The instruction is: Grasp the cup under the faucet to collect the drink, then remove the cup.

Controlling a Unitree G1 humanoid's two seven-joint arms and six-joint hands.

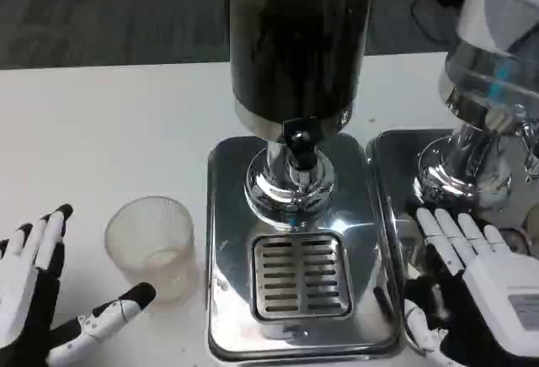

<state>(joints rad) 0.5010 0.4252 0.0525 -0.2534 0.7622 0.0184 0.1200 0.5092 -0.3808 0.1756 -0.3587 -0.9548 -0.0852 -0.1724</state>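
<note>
A clear ribbed plastic cup [153, 247] stands upright on the white table, left of the drink dispenser's steel base [227, 215]. The black faucet [299, 141] hangs over the slotted drip grille [301, 274], under the dark drink tank [295, 39]. My left hand [38, 300] is at the lower left, fingers spread, its thumb reaching toward the cup's base without holding it. My right hand [480, 279] lies at the lower right over the neighbouring base, fingers apart, holding nothing.
A second dispenser [488, 89] with a clear tank and chrome stem stands at the right on its own steel base [396, 165]. White table [101, 131] stretches to the left and behind the cup.
</note>
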